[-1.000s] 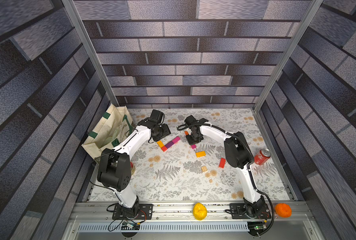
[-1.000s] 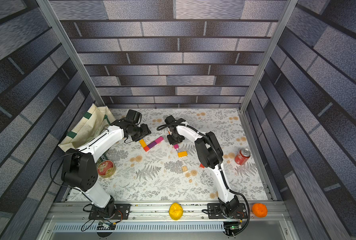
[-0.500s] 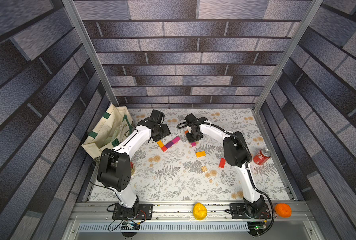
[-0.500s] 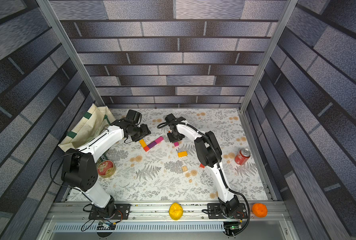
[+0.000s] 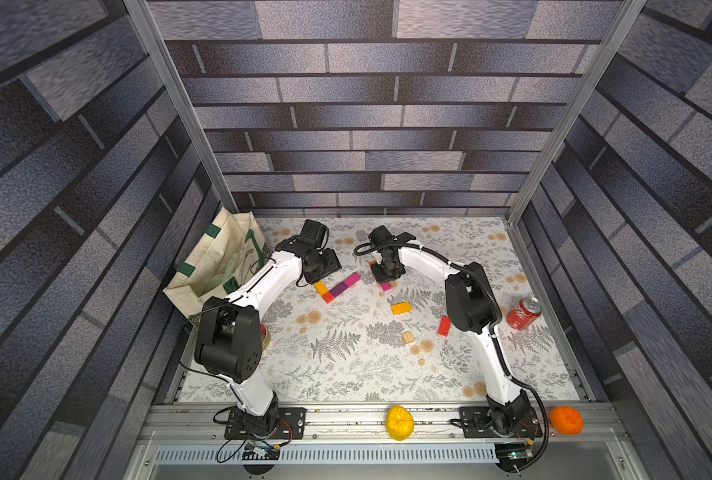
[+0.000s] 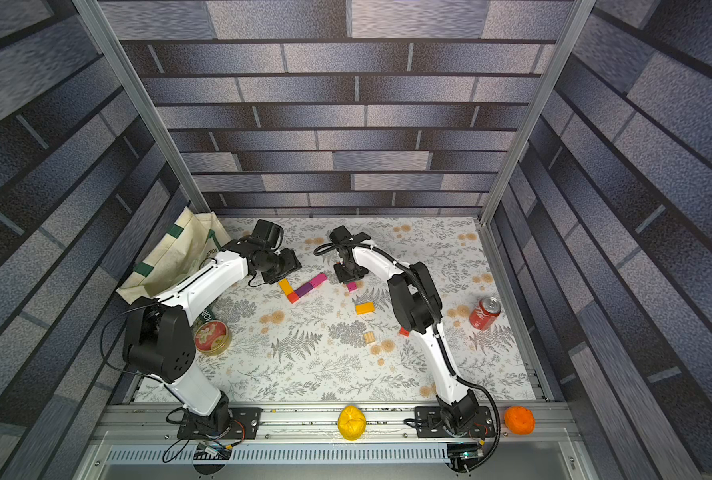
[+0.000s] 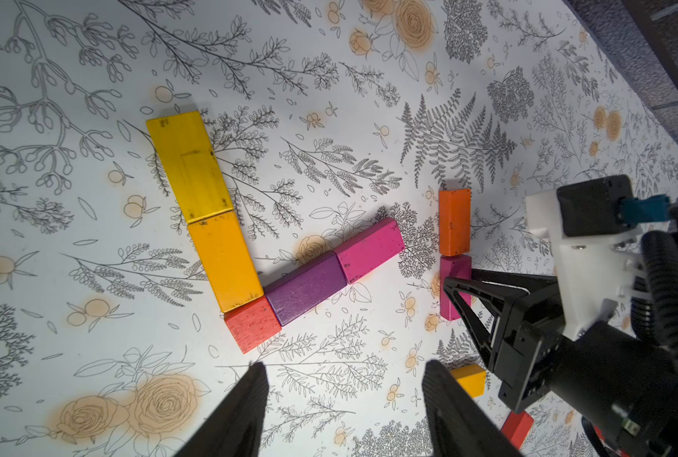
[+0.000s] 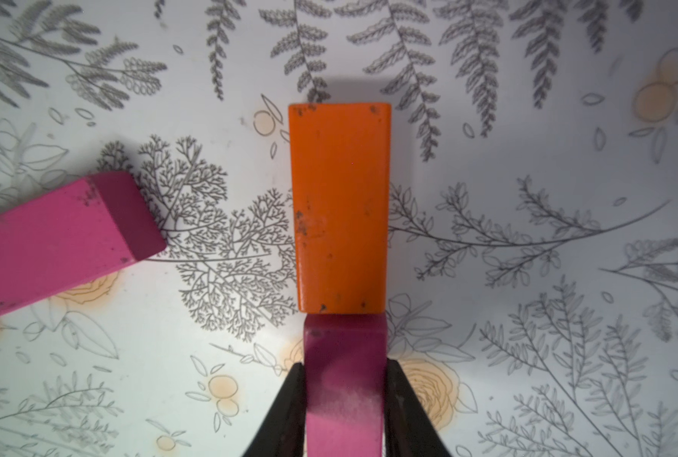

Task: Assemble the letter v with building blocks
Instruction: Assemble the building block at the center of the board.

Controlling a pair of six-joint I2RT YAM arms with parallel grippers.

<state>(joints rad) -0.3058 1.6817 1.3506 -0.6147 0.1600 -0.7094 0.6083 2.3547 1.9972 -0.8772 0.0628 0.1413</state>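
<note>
Clamped in the right gripper (image 8: 344,366): a short magenta block (image 8: 343,411), end-on against the orange block (image 8: 339,205). Spread apart and empty: the left gripper (image 7: 344,366), hovering near the partial letter v (image 7: 268,306) of yellow, amber, red, purple and magenta blocks, touching end to end.

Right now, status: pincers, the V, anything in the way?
Left pincer open, near red corner block. Right pincer shut on loose magenta block. V five blocks so far. Orange block butts the held one.
</note>
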